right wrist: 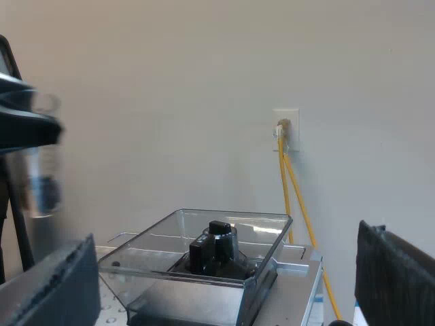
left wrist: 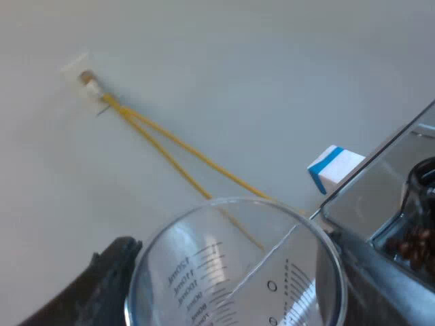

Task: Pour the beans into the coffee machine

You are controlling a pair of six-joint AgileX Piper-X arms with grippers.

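My left gripper (left wrist: 224,305) is shut on the clear measuring glass (left wrist: 234,268), with a black finger (left wrist: 102,285) against each side. The glass is tipped, its printed scale turned toward me, and looks empty. Its rim sits close beside the edge of the espresso machine's bean hopper (left wrist: 380,190), where brown beans (left wrist: 413,246) lie inside. In the right wrist view the clear hopper (right wrist: 204,248) with a black knob (right wrist: 214,244) at its centre sits on the machine's top (right wrist: 292,292). The glass (right wrist: 37,170) hangs blurred above and beside it. My right gripper (right wrist: 224,299) is open, holding nothing.
A pale wall stands behind the machine with a white socket (right wrist: 285,129) and yellow cables (right wrist: 296,197) hanging from it. A white and blue box (left wrist: 334,168) shows past the hopper's corner.
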